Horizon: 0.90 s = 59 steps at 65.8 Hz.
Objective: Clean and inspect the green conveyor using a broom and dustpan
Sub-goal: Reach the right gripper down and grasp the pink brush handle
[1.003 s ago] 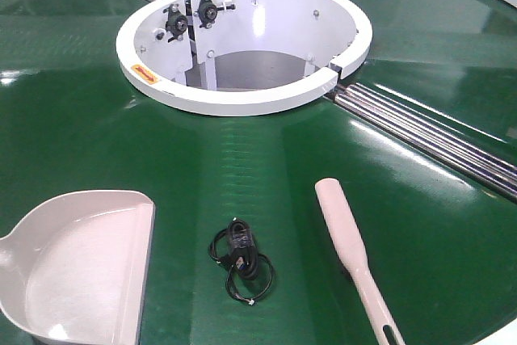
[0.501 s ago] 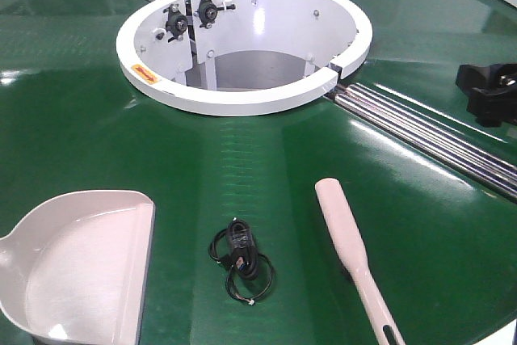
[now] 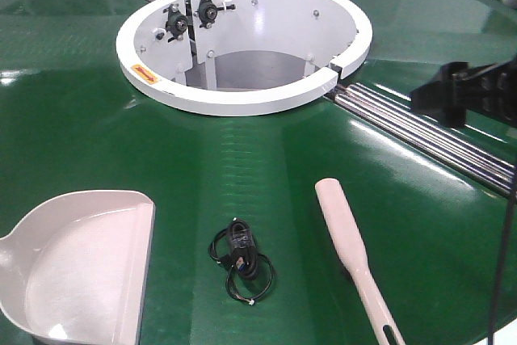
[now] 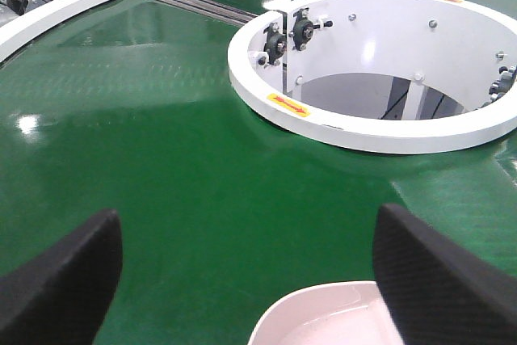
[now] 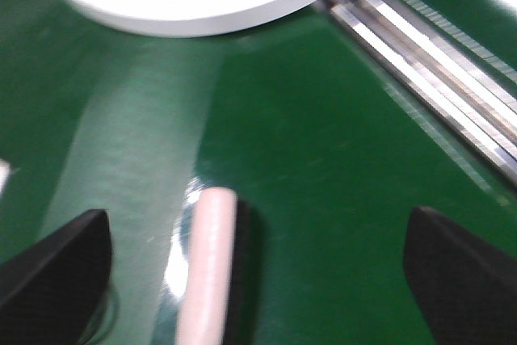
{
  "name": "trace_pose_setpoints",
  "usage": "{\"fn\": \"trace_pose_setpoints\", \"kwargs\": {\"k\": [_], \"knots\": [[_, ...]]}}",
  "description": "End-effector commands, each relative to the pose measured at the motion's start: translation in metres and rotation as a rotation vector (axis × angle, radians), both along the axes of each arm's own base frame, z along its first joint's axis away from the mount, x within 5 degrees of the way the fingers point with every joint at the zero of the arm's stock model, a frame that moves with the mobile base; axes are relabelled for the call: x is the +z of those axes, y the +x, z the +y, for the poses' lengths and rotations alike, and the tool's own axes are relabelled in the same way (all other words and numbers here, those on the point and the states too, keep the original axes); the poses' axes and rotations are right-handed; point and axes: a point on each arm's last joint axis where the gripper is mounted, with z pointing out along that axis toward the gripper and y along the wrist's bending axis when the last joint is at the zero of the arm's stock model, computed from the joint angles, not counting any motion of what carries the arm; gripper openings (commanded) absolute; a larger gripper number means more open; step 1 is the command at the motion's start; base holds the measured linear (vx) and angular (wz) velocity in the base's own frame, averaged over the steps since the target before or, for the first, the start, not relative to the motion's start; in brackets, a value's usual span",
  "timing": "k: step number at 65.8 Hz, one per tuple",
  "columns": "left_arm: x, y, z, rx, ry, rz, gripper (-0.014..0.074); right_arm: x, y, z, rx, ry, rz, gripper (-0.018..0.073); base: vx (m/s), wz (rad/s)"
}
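Glossy green conveyor [image 3: 81,135] fills every view. Nearest, at the left, lies the dustpan [image 3: 77,268], its mouth facing right. The left tool [image 4: 246,228] hangs high up, short of the dustpan, jaws spread wide and empty. Near the dustpan sits a small coiled black cable [image 3: 241,260]. Right of that, the broom [image 3: 351,252] lies flat (hang hole toward the camera). The right tool [image 5: 254,228] hovers released over the broom's far end. Beyond run the silver rollers [image 3: 420,139] and the white ring hub [image 3: 242,101].

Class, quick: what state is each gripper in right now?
Left gripper: open, holding nothing.
Right gripper: open, holding nothing.
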Motion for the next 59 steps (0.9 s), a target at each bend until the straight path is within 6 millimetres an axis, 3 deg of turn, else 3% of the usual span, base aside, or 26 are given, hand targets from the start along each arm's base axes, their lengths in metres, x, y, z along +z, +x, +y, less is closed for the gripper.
{"fn": "trace_pose_setpoints", "kwargs": {"k": [1,8,14,22,36,59], "knots": [[0.018,0.002,-0.001,-0.002,-0.006,-0.109,0.0584,0.014,0.011,0.008,0.067,0.044,-0.01,0.0671,0.0,0.0],[0.018,0.002,-0.001,-0.002,-0.003,-0.109,0.0584,0.006,0.025,0.026,0.134,0.043,0.039,0.0659,0.0,0.0],[0.018,0.002,-0.001,-0.002,-0.003,-0.109,0.0584,-0.007,0.035,0.054,0.205,-0.004,0.078,0.0648,0.0,0.0],[0.018,0.002,-0.001,-0.001,-0.003,-0.109,0.0584,-0.029,0.048,0.081,0.179,-0.092,0.165,0.064,0.0,0.0],[0.018,0.002,-0.001,-0.001,-0.003,-0.109,0.0584,-0.076,0.065,0.09,0.139,-0.238,0.406,0.0622,0.0,0.0],[0.018,0.002,-0.001,-0.001,-0.003,-0.109,0.0584,-0.123,0.085,0.098,0.151,-0.28,0.521,0.0597,0.0,0.0]]}}
